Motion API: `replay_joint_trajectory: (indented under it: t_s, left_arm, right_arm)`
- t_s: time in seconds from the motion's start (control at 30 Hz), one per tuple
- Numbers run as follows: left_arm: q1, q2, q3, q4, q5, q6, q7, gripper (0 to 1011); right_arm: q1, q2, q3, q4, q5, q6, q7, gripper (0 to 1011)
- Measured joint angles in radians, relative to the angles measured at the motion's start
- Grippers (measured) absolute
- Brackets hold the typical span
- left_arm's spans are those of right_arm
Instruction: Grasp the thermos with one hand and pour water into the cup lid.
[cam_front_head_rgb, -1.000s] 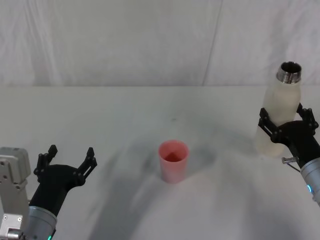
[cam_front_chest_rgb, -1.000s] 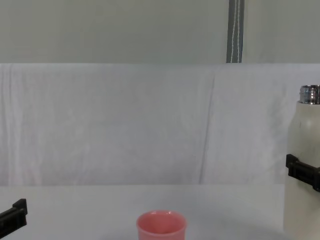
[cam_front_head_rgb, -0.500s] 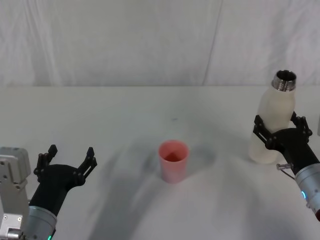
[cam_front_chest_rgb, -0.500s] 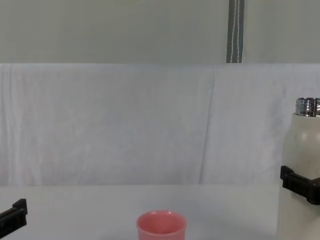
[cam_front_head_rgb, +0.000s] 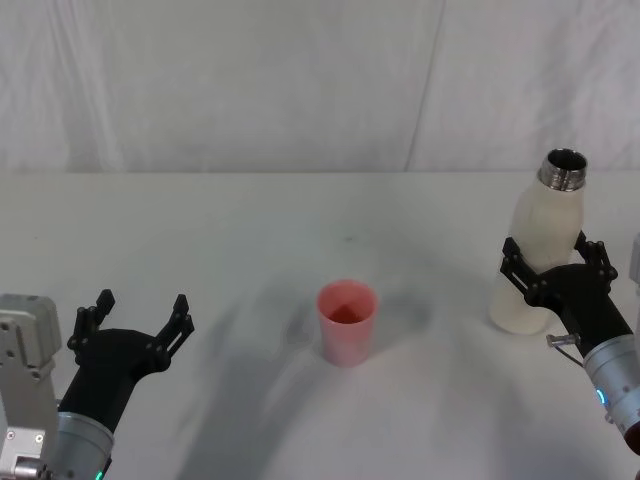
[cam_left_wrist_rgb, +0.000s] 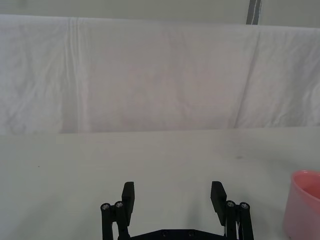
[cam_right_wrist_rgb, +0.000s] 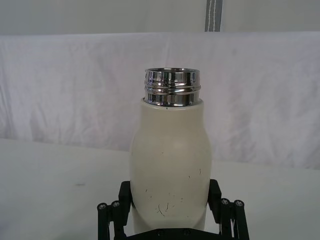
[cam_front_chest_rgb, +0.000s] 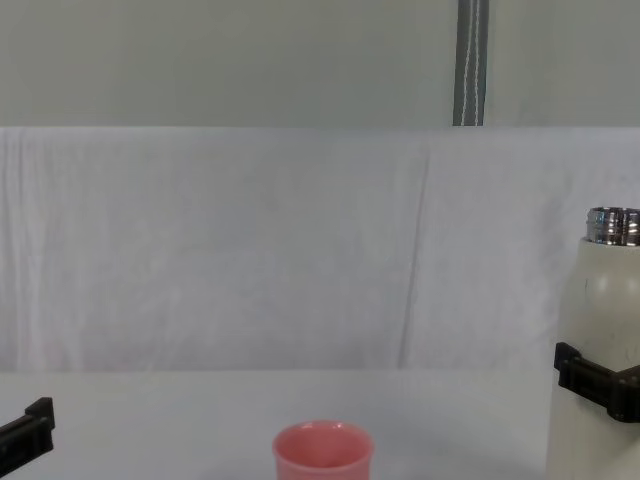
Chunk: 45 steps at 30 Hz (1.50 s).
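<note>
Nothing stands on the white table (cam_front_head_rgb: 250, 230) between the pink cup lid (cam_front_head_rgb: 347, 322) at its middle and the thermos (cam_front_head_rgb: 538, 245) at the right. The right gripper (cam_front_head_rgb: 553, 272) clamps the cream body, neck uncapped. The left gripper (cam_front_head_rgb: 137, 318) waits spread wide, holding nothing.

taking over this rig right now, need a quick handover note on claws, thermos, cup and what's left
Right claw: shut on the thermos, gripping its lower body at the table's right side. The thermos is cap-off, steel neck open and close to upright.
Left claw: open, holding nothing, parked at the near left.
Cup lid: upright at the centre of the table, well apart from the thermos; whether it holds water cannot be told.
Done: grasp of the thermos, and setting it back down.
Left: let go of the thermos.
</note>
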<state>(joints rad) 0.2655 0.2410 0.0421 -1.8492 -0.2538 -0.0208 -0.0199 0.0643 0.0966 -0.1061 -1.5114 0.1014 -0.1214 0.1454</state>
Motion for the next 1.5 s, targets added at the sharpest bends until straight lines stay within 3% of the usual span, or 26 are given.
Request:
replay_joint_trajectory:
  t_s: [1.5]
  left_arm:
    - [0.000,0.000,0.000,0.000,0.000,0.000,0.000,1001]
  right_arm:
    - [0.014,0.004,-0.008,0.032,0.021,-0.019,0.009,948]
